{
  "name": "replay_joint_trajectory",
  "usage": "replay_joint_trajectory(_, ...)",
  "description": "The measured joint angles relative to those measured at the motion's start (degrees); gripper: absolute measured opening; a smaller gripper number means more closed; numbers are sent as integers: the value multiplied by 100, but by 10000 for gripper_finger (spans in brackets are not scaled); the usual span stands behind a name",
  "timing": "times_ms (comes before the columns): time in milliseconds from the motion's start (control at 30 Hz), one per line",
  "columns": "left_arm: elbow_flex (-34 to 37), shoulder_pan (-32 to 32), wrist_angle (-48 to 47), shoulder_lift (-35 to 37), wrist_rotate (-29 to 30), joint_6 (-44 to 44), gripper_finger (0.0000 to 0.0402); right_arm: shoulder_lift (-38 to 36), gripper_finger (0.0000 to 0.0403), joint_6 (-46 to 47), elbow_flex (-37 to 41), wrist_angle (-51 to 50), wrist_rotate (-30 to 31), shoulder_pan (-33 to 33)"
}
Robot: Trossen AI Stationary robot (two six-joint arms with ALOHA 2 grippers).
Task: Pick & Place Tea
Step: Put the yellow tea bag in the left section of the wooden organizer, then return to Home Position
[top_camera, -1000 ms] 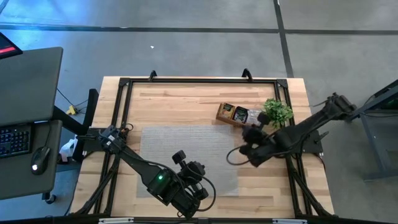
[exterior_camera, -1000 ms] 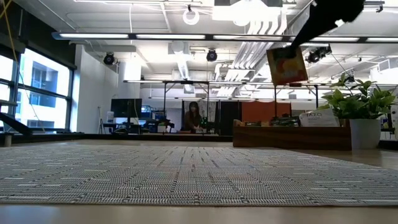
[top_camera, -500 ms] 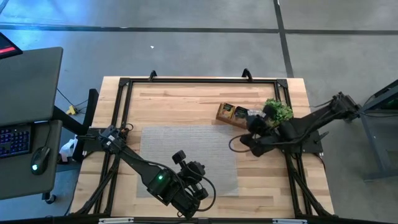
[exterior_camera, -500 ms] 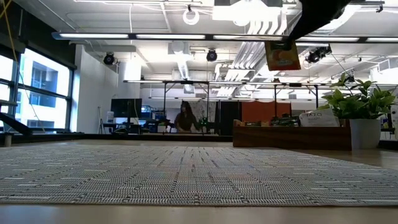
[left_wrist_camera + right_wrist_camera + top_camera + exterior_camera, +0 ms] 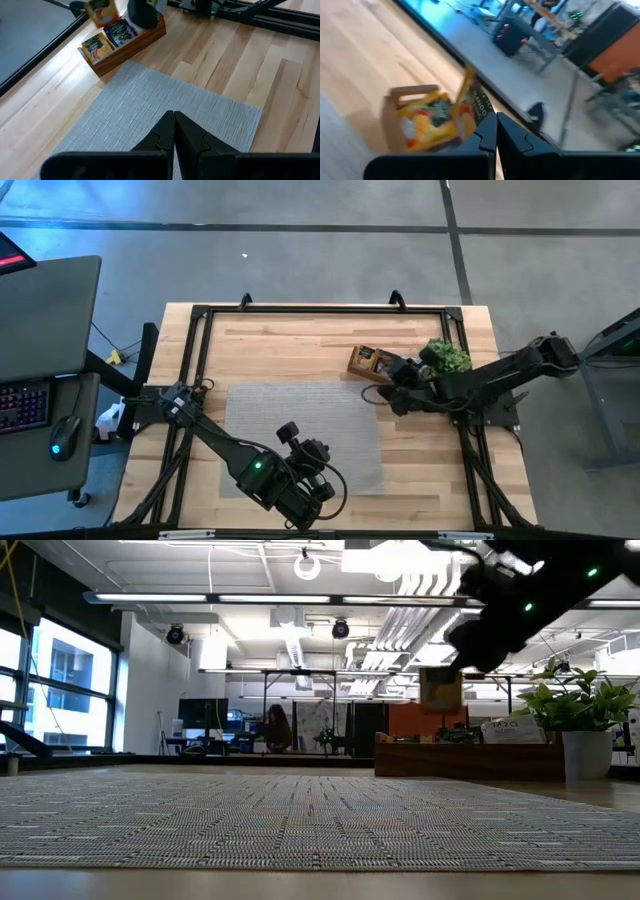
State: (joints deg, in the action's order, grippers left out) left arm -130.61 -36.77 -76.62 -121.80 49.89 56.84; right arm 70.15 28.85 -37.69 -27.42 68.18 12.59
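1. the right gripper [image 5: 385, 372] hangs just above the wooden tray [image 5: 366, 363] at the far right of the table, next to the small plant [image 5: 446, 358].
2. its fingers are pinched narrow on an orange tea sachet [image 5: 440, 690], which hangs on edge below them with its flat face upright.
3. in the left wrist view that sachet [image 5: 101, 12] sits over the tray's end, with two more sachets [image 5: 108, 39] lying in the tray just beneath.
4. so the held sachet is right at the jaws, and the tray lies straight down from it; i judge a short drop is all that is left.
5. the left gripper [image 5: 174, 131] waits, jaws closed on nothing, raised over the grey mat [image 5: 300, 425], well apart from the tray.
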Motion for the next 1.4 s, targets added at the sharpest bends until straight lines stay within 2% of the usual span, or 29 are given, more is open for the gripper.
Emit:
replay_joint_trajectory(67,0,0,0,0,0,0,3,0,1,-724,340,1211,-376,-240)
replay_joint_trajectory(200,0,7,0,0,0,0,3,15,1,-2111,984,3877,-1791,-837)
replay_joint_trajectory(300,0,4,0,0,-3,0,3,25,1,-2259,1298,4822,-2540,-1301)
replay_joint_trajectory(633,0,7,8,0,-25,-115,3,31,0,-1926,1436,4251,-3209,-2188)
replay_joint_trajectory(1100,0,4,17,0,-6,-109,3,31,4,-2031,1436,4282,-3885,-2265)
replay_joint_trajectory(1267,0,4,17,0,-4,-107,3,31,24,-2006,1436,4286,-3943,-2265)
replay_joint_trajectory(1400,0,4,20,0,-2,-90,3,31,57,-2034,1436,4280,-3969,-2267)
